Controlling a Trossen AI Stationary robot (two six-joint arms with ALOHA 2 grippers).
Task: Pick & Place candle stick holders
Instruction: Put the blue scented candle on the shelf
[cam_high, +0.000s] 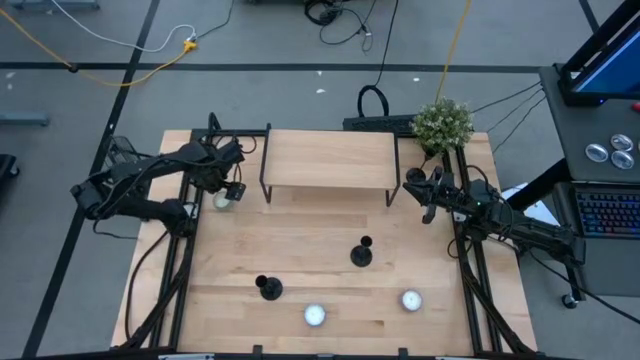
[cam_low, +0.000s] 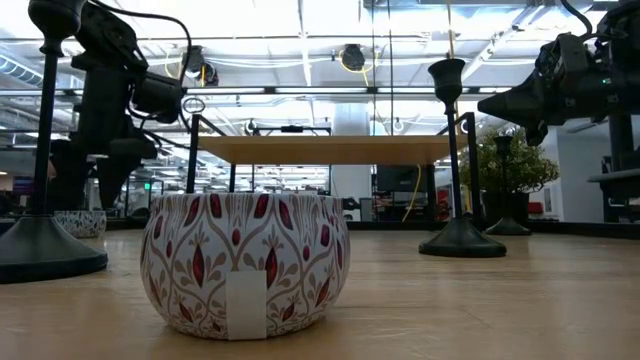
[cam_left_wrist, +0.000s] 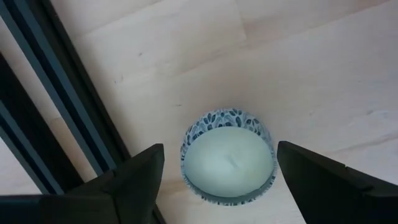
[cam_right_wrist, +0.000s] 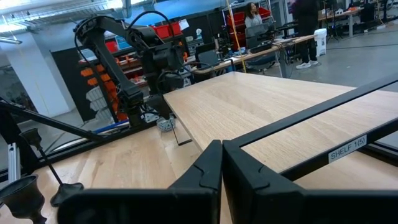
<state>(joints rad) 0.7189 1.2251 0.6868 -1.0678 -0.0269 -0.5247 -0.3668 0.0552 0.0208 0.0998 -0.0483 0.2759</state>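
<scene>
Table (cam_high: 330, 300), one; shelf (cam_high: 330, 160), one; my two arms, the left gripper (cam_left_wrist: 217, 180) spread wide over a blue-patterned candle (cam_left_wrist: 228, 163) at the left edge, the right gripper (cam_right_wrist: 222, 163) closed and empty by the shelf's right end. Holders: three counted from above, one mid-table (cam_high: 362, 254), one front-left (cam_high: 269, 288), one by the plant; candles, three. I judge it best to lift straight up, jaws wide, clearing the candle before reaching for a holder.

Two holders (cam_high: 361, 254) (cam_high: 268, 289) stand before the shelf (cam_high: 330, 160); candles (cam_high: 314, 316) likely nearer front.

Robotics lab: workbenches (cam_right_wrist: 267, 50), cabled floor (cam_high: 150, 60)
</scene>
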